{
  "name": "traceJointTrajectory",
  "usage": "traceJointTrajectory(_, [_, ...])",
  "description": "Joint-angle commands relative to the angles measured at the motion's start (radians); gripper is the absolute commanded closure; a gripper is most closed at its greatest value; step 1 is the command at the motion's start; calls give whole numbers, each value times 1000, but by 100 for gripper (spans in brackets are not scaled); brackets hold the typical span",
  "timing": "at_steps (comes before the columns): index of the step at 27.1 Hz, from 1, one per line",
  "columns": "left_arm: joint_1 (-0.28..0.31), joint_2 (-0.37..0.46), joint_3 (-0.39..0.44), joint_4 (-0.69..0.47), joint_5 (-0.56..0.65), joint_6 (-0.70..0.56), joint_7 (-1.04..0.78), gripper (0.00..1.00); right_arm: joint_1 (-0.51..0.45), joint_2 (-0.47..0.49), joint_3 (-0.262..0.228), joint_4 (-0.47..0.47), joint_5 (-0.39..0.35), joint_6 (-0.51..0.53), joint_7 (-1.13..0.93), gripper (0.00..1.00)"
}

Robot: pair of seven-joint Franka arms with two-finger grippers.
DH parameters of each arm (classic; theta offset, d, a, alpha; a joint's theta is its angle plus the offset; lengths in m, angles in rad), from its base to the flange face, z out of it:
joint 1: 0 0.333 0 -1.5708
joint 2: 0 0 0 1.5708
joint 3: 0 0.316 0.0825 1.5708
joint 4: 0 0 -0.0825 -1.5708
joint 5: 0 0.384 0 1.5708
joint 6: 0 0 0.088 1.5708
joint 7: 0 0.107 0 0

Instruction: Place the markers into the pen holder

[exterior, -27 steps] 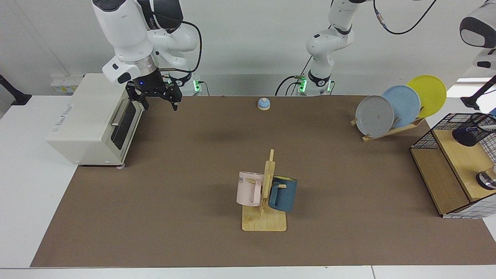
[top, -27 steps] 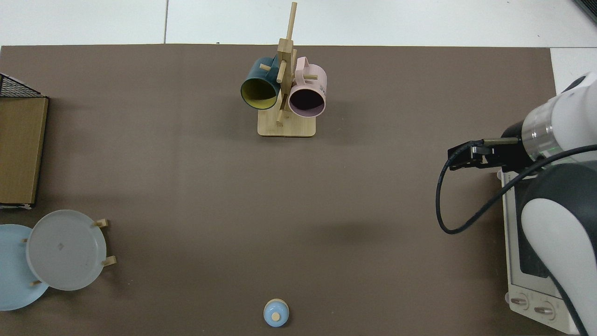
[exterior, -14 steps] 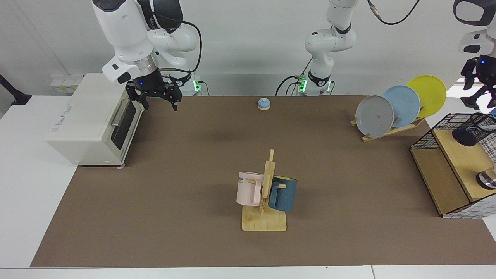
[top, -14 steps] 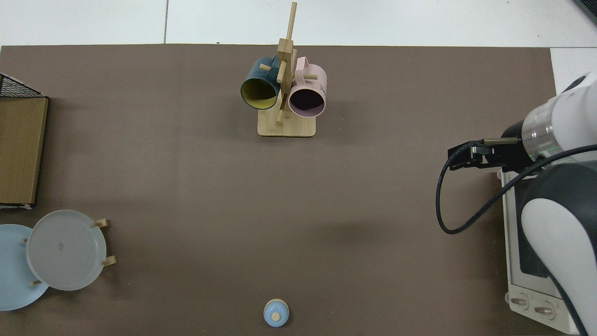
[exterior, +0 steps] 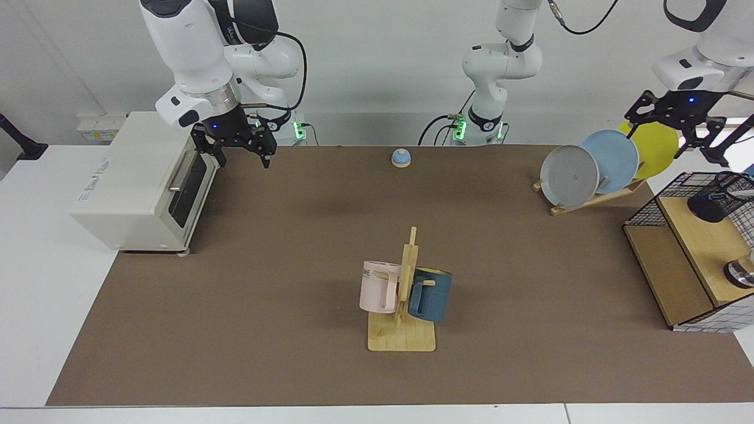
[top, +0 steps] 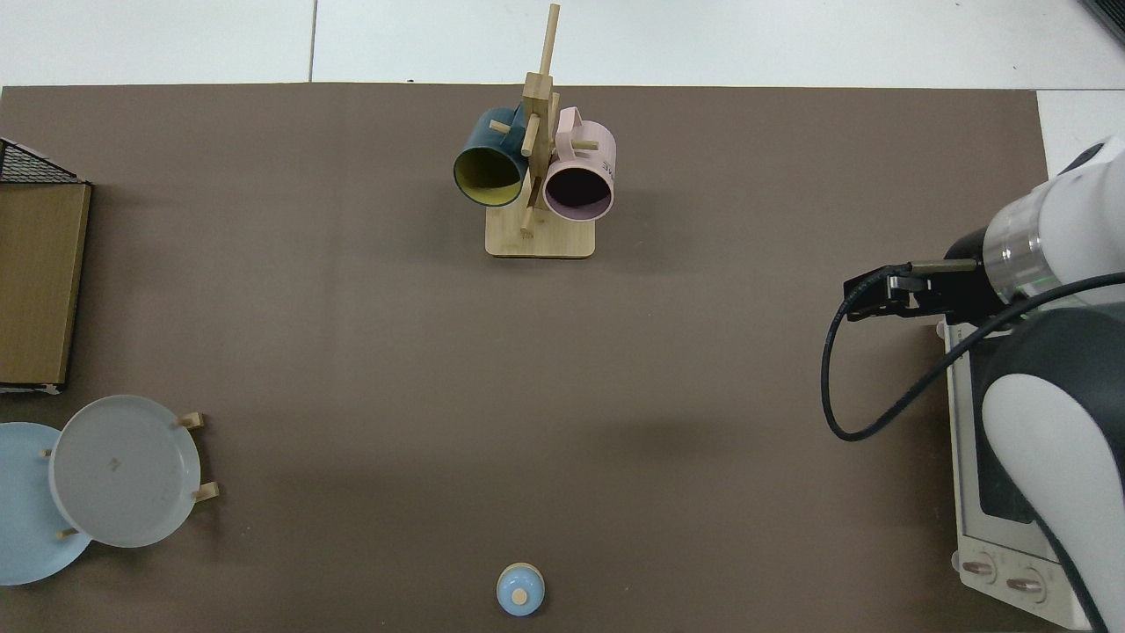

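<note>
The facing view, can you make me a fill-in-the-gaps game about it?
1. The pink mug and the blue mug hang on a wooden ____.
2. The right gripper hovers beside the white ____.
3. The plate behind the left gripper is ____.
4. The pen holder sits on the wire rack's ____ shelf.

Missing words: stand; oven; yellow; top

Robot lab, two white arms bolted behind a brown mat (exterior: 294, 247), bare white walls, staged kitchenware
</note>
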Motion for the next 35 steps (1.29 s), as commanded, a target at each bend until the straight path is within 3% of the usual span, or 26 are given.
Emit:
traceJointTrajectory(1, [-38, -37, 11, -43, -52, -17, -223, 0, -15, -13, 5, -14, 13, 22, -30, 1])
traceJointTrajectory(15, [-22, -31, -145, -39, -81, -12, -695, 0, -15, -13, 5, -14, 13, 22, -30, 1])
traceJointTrajectory(35, [-12, -32, -181, -42, -85, -4, -694, 0, -15, -13, 5, -14, 13, 22, -30, 1])
